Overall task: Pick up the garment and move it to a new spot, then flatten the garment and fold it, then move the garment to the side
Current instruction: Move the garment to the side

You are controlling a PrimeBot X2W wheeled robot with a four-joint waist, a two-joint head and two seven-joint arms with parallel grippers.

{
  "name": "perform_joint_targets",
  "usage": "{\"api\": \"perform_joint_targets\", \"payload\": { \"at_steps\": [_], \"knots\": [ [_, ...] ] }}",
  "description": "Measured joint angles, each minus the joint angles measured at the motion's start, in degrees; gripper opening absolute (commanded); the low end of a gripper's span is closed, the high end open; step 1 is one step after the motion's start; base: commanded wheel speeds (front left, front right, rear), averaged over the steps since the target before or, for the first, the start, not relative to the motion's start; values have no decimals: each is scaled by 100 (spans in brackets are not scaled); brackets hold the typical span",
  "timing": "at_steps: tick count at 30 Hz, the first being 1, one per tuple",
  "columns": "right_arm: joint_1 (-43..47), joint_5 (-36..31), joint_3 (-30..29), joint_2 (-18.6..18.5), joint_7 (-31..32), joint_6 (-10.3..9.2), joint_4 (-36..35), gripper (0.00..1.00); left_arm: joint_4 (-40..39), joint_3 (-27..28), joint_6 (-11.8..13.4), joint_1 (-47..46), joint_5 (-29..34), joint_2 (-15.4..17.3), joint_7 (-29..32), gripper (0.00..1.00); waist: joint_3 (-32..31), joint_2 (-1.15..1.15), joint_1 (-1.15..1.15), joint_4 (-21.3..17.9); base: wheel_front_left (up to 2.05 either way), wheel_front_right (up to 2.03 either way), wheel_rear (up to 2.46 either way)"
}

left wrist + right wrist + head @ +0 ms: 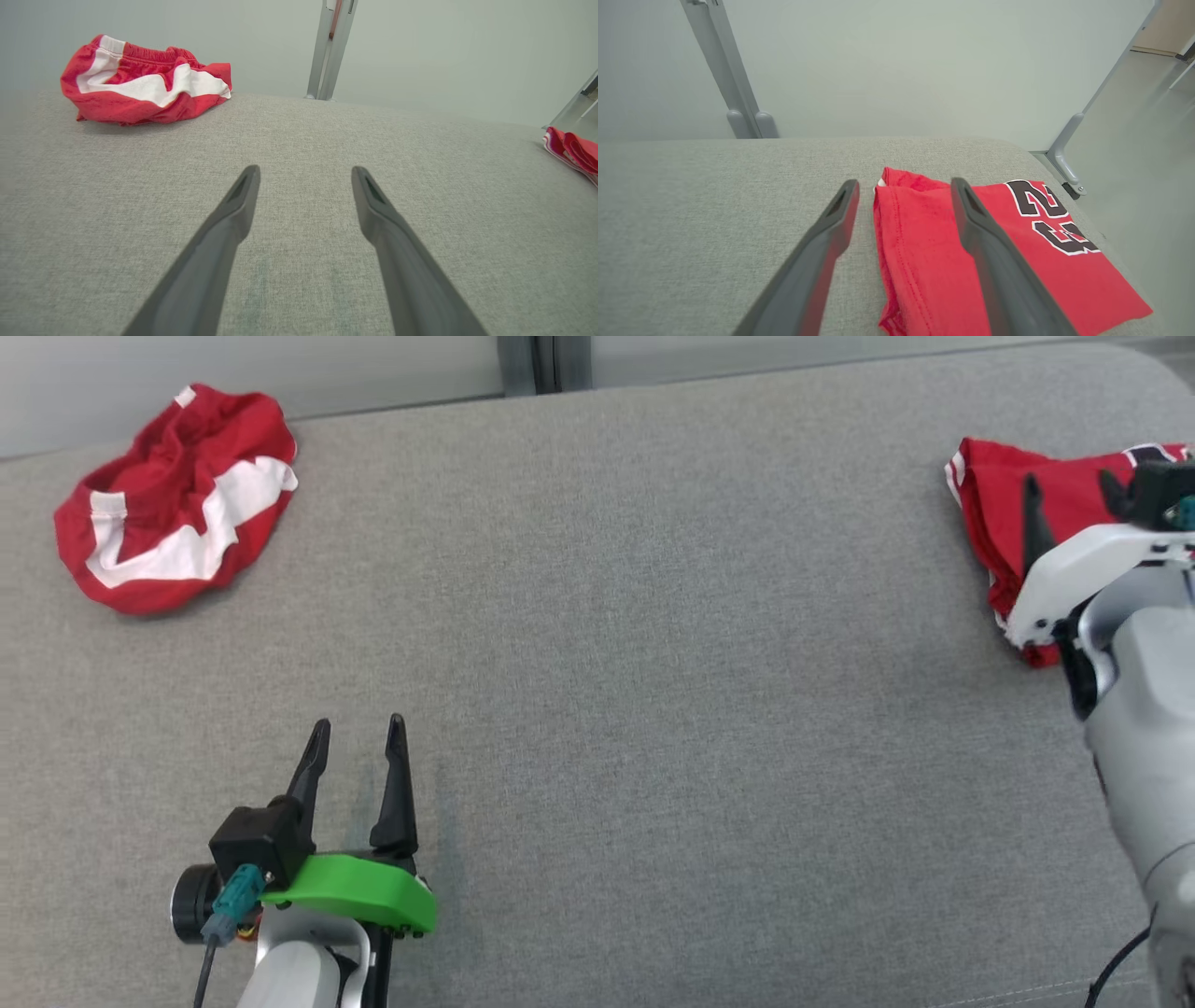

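Note:
The garment [990, 495] is a red jersey with a black number, lying folded at the far right of the grey fabric surface [653, 663]. In the right wrist view the folded garment [924, 252] lies flat under my right gripper [904, 183], whose fingers are spread with nothing between them, one on either side of the garment's left edge. From the head view my right gripper [1069, 485] hovers over the garment, open. My left gripper [359, 723] rests open and empty near the front left, and its wrist view shows the left gripper [305, 170] over bare fabric, with the garment's edge [577, 151] far right.
A crumpled red and white garment [173, 499] sits at the back left corner, also ahead-left of the left gripper as a red and white heap [145, 86]. Metal posts [733, 84] and a pale wall stand behind the surface. The surface's right edge drops off just past the jersey.

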Motion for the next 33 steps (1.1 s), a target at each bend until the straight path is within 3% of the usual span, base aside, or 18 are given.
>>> {"api": "perform_joint_targets", "payload": {
  "at_steps": [7,13,24,28,33],
  "knots": [
    [1527,760,694,425,-8,0,-1457,100,427,78,46,377,-138,-147,-52,100,-771,0,0,20,0,0,0],
    [2856,1150,731,592,-9,0,-2873,100,530,242,144,673,-148,-182,-70,100,-1315,0,0,107,0,0,0],
    [4756,631,293,1244,-9,-1,-4703,100,428,376,196,1154,63,-248,-75,100,-1734,0,-1,543,0,0,0],
    [5250,371,241,1303,-9,-1,-5199,100,371,380,177,1263,96,-271,-75,100,-1797,0,0,637,0,0,0],
    [5698,700,432,1308,-9,-1,-5467,100,288,385,158,1297,101,-286,-75,100,-1816,0,0,670,0,0,0]
  ]
}}
